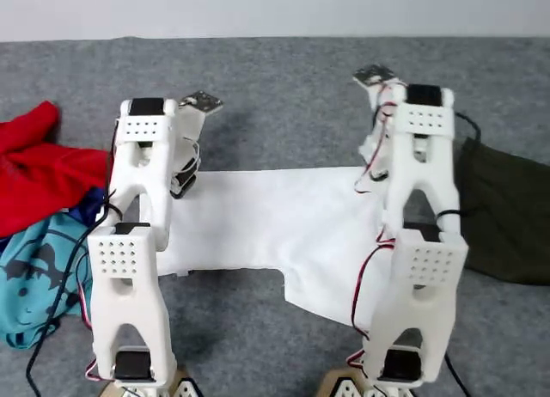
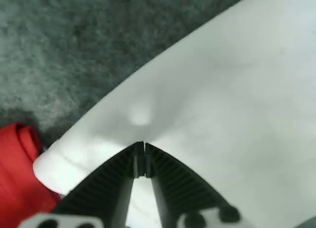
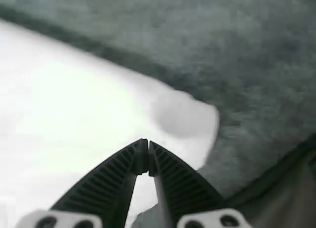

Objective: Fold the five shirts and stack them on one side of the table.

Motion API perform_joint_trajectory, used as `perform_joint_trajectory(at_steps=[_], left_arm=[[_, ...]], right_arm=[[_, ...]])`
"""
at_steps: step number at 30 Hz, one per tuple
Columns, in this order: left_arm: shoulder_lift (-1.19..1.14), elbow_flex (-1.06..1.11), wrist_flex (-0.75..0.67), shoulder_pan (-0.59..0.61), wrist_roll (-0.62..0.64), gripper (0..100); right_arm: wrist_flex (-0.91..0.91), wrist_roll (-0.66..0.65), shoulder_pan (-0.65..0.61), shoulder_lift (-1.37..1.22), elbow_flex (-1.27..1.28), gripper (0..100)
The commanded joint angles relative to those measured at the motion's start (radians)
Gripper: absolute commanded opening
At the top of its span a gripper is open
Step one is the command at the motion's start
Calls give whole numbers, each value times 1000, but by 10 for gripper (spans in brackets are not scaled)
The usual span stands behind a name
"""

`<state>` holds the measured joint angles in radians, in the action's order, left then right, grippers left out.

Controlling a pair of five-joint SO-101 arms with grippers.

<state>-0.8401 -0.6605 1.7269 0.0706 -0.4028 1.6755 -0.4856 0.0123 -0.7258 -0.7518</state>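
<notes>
A white shirt (image 1: 275,216) lies spread flat on the grey table between the two arms. My left gripper (image 2: 140,148) is shut, its tips pinching the white shirt (image 2: 222,99) near its far left corner, and creases run in to the tips. My right gripper (image 3: 146,143) is shut on the white shirt (image 3: 74,104) near the far right corner, where the cloth curls up. From above, the left gripper (image 1: 182,184) and right gripper (image 1: 371,175) sit low at the shirt's far edge.
A red shirt (image 1: 43,169) is bunched at the left edge over a teal printed shirt (image 1: 34,277), with a bit of blue cloth (image 1: 86,206) between them. A dark olive shirt (image 1: 503,212) lies at the right. The red shirt (image 2: 17,178) is close to the left gripper.
</notes>
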Motion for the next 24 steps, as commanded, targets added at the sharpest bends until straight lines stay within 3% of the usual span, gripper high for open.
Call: perform_joint_trajectory(at_steps=[1, 7, 14, 24], left_arm=[[138, -33, 28, -9, -8, 6], [311, -27, 28, -97, -8, 6], [450, 145, 28, -361, -14, 9], [473, 237, 28, -733, -14, 138]], right_arm=[[114, -3, -27, 19, -132, 9], [120, 71, 27, 137, -181, 9], [122, 110, 128, 395, -181, 9], [122, 103, 461, 630, -133, 11]])
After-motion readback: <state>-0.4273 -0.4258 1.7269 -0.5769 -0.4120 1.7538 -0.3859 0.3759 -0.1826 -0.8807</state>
